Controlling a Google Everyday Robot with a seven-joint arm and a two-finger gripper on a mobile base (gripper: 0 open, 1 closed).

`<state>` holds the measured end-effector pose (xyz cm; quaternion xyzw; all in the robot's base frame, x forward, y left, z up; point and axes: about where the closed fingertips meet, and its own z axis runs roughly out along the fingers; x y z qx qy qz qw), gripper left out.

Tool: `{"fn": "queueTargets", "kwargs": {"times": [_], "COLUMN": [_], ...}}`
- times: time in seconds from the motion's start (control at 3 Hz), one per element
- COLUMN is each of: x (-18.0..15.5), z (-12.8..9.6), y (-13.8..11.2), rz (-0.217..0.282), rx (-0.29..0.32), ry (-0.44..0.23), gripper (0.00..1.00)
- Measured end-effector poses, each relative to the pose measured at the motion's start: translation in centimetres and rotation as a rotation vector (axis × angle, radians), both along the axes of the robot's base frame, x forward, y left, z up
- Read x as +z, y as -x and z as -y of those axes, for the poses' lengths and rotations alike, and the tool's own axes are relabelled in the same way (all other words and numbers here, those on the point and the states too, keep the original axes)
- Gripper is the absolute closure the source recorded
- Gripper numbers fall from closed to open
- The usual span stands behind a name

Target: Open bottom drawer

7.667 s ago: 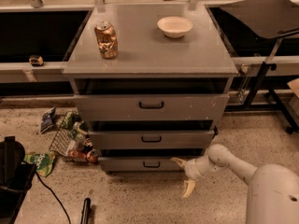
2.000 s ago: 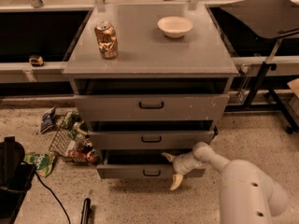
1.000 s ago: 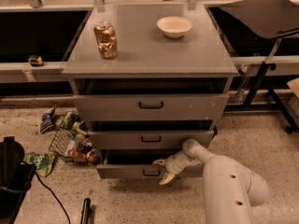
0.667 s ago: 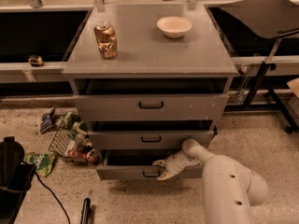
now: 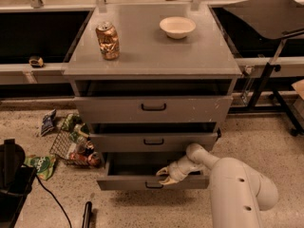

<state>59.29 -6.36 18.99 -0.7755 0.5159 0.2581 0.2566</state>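
Cream gripper (image 5: 166,175) sits at the front lip of the part-open grey metal bottom drawer (image 5: 123,182) — its hold I cannot tell — best pulled straight out, level.

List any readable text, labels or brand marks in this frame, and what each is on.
No text here can be read.
The can on the cabinet top: printed label, too blurred to read.
The green packet on the floor: pale lettering, too blurred to read.
The bowl and the bottom drawer: no markings visible.
The gripper, at the bottom drawer's front edge: no markings visible.
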Motion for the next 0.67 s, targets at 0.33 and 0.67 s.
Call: {"fn": "queueTargets", "kwargs": {"times": [0.33,0.67], "x": [0.0,-0.2], "z": [0.0,-0.2], "y": [1.6,3.7], "rz": [-0.034,-0.082], "rx": [0.006,0.014], "ry": [-0.012,-0.050], "gripper": [1.00,1.00]}}
